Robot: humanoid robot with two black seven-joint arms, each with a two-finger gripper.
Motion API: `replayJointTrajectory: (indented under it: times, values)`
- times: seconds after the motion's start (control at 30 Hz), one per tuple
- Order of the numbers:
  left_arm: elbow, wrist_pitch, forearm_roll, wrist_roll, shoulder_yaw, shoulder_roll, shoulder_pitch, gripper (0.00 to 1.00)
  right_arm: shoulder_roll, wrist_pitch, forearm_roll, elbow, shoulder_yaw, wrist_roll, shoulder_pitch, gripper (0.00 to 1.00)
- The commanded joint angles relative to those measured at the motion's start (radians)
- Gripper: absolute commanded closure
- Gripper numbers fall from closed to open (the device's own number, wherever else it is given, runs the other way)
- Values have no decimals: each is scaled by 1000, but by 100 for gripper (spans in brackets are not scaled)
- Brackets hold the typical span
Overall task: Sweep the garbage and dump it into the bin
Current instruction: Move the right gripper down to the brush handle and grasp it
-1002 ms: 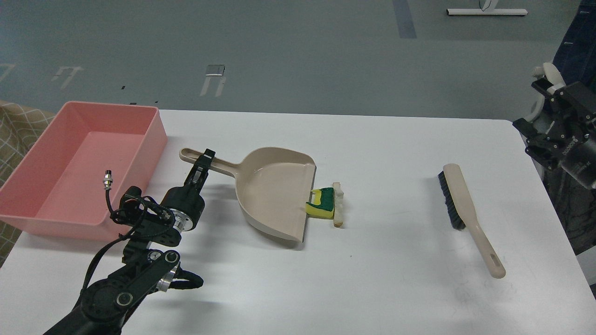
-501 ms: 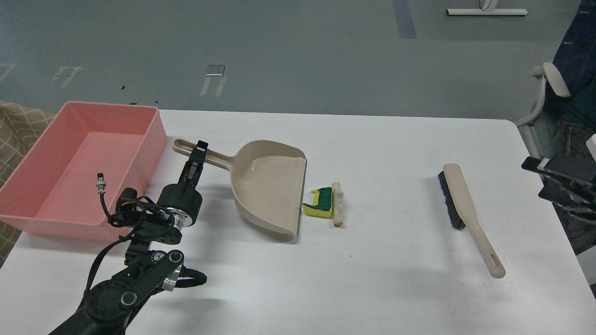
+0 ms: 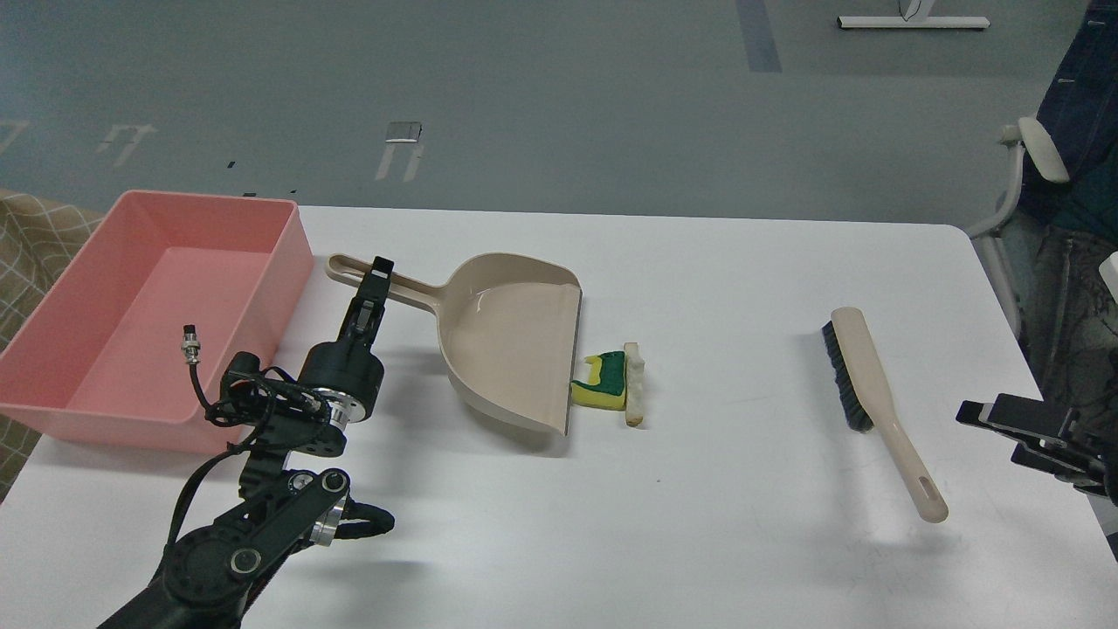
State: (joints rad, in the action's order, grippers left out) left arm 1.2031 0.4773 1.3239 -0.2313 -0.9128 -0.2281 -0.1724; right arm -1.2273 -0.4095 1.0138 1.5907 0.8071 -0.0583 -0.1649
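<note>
The garbage lies mid-table: a yellow sponge piece with a dark green top [image 3: 605,381] and a pale beige strip [image 3: 635,384] right of it. A beige dustpan [image 3: 511,341] has its open lip against the sponge piece. My left gripper [image 3: 377,281] is shut on the dustpan's handle. The pink bin [image 3: 79,397] stands at the table's left end, empty. A beige brush with black bristles [image 3: 873,384] lies to the right. My right gripper [image 3: 978,414] comes in low at the right edge, right of the brush; its fingers are dark and hard to tell apart.
The white table's [image 3: 699,524] far edge runs behind the bin and dustpan. An office chair [image 3: 1031,166] stands off the table's right end. A checked cloth [image 3: 35,245] shows left of the bin.
My left gripper lifted the dustpan a little. My right arm dropped from high at the right edge to a little above the table near the brush.
</note>
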Motion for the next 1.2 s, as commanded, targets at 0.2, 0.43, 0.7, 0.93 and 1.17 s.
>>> replayJointTrajectory:
  times: [0.2,0.43,0.7,0.93,1.17]
  values:
    - [12,0,-2,0,0,1,5,100,75,-9,83,0,-19,23,-5,33]
    - [13,0,-2,0,0,1,2,100,138,-19,135,-1,-20,57,-11,33]
    - [13,-2,-2,0,0,1,7,100,167,-19,150,-5,-20,80,-15,34]
    - [13,-2,0,0,0,1,8,100,167,-19,150,-5,-20,81,-15,43]
    - [24,-2,-2,0,2,1,8,100,193,-19,150,-5,-20,94,-15,43]
